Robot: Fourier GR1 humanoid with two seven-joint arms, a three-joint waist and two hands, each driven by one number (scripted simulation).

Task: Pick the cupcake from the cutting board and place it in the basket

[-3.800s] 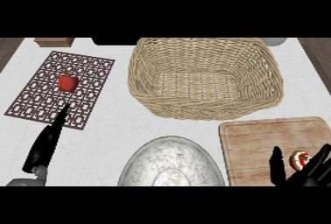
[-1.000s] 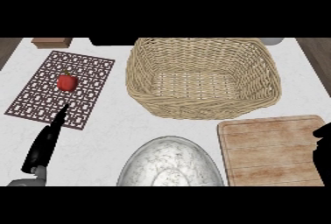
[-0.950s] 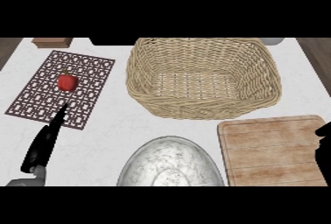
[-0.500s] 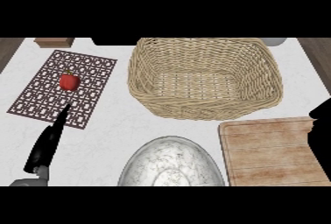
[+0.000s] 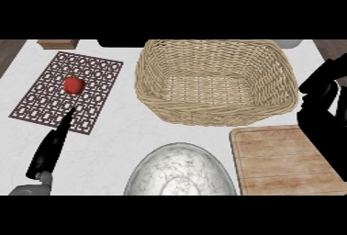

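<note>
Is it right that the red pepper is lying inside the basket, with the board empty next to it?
Not quite. The head view shows the red pepper lying on the brown patterned mat at the left, not inside the basket, which holds nothing. The rest stands: the board is empty next to the basket.

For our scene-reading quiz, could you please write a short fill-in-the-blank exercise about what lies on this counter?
1. The red pepper lies on a brown patterned ____.
2. The wicker basket holds ____.
3. The wooden cutting board lies nearer the robot's ____ side.
4. The left robot hand points its straight fingers toward the ____.

Missing words: mat; nothing; right; mat
</note>
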